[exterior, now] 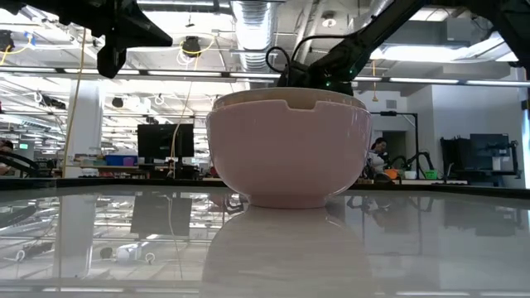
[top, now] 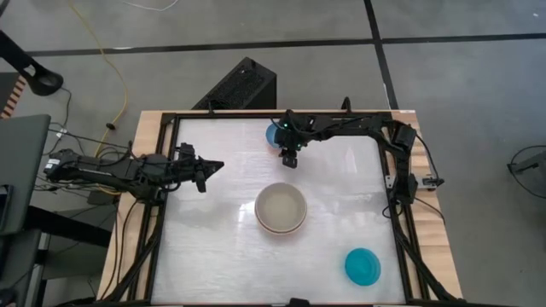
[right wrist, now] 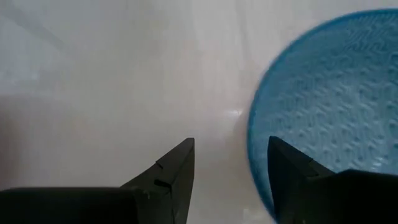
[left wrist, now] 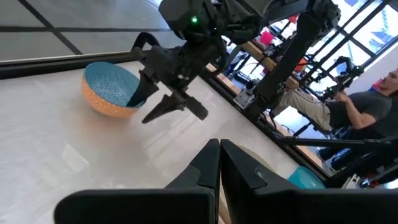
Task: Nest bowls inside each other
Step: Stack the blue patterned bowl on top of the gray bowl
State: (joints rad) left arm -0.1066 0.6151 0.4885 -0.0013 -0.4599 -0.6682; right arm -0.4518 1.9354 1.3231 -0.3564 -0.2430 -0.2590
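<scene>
the right gripper point(top: 289, 159) hangs near the far edge of the desk point(top: 213, 256), just beside a small blue bowl point(top: 275, 134). in the left wrist view this bowl point(left wrist: 111, 89) looks orange on the outside and blue inside, so it may be a blue bowl sitting in an orange one, but i cannot tell for sure. it is tipped a little.

in the right wrist view the bowl's blue rim point(right wrist: 256, 146) runs up between the two dark fingers point(right wrist: 168, 171), and one finger reaches over the blue inside. so the jaws stand open with the rim in the gap. i cannot tell if a finger touches the bowl. nothing is gripped yet.

my guess is that the next move is to pinch this rim and lift. a bowl is round, so it has no long side; what counts is that the rim stays in the gap.

the left gripper point(top: 210, 166) waits over the left side of the desk with its jaws closed and holds nothing. the right arm is much nearer to this bowl.

a stack of big bowls point(top: 281, 209) sits in the middle of the desk, pale with a beige one inside. a teal bowl point(top: 363, 266) sits alone near the front right corner, well apart from both arms.
</scene>
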